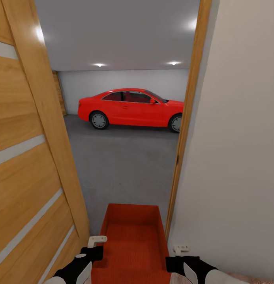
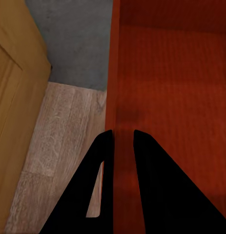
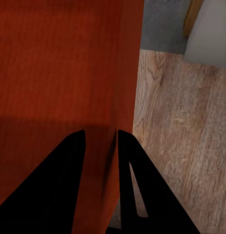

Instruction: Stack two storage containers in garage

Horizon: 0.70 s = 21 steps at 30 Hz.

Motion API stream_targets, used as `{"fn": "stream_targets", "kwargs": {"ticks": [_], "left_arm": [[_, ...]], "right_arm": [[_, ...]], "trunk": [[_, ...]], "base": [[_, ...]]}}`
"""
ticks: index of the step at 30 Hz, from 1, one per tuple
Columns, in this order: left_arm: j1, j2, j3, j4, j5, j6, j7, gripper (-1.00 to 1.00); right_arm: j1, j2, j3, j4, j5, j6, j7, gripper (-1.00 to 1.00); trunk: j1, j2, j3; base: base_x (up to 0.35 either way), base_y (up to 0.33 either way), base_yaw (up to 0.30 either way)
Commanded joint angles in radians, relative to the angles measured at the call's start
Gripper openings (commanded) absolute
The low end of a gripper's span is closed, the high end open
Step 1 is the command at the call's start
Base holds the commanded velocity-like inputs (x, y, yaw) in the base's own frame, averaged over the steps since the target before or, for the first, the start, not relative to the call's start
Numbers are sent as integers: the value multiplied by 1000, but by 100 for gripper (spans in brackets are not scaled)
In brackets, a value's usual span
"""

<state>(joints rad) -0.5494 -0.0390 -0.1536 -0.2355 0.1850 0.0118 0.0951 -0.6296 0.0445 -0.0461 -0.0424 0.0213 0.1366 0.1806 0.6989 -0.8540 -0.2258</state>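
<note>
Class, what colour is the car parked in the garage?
Bright red car, seen best in the head view.

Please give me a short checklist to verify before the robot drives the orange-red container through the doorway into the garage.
1. Left gripper holds one side wall of the storage container, jaws on either side of it: ok.
2. Right gripper holds the opposite wall the same way: ok.
3. Container fits between the open wooden door and the door frame: looks ok, but tight on both sides.
4. Garage floor ahead, up to the red car, shows no obstacle: ok.
5. Container is level: cannot tell.
6. Place of the second container: cannot tell.
</note>
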Motion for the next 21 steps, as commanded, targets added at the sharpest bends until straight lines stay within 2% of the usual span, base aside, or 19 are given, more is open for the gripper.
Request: {"fn": "stream_targets", "kwargs": {"ticks": [1, 10, 16, 21], "left_arm": [[0, 1, -30, 2, 24, 2, -25, -100], [0, 1, -30, 2, 24, 2, -24, -100], [0, 1, -30, 2, 24, 2, -25, -100], [0, 1, -30, 2, 24, 2, -24, -100]], "right_arm": [[-1, -30, -15, -57, 5, -22, 4, -100], [-1, -30, -15, -57, 5, -22, 4, -100], [-1, -30, -15, -57, 5, -22, 5, -100], [-1, -30, -15, -57, 5, -22, 4, -100]], "trunk": [[0, -1, -1], [0, -1, -1], [0, -1, -1], [0, -1, -1]], "base": [[63, 101, -126], [19, 32, -53], [85, 149, -173], [53, 87, -59]]}}
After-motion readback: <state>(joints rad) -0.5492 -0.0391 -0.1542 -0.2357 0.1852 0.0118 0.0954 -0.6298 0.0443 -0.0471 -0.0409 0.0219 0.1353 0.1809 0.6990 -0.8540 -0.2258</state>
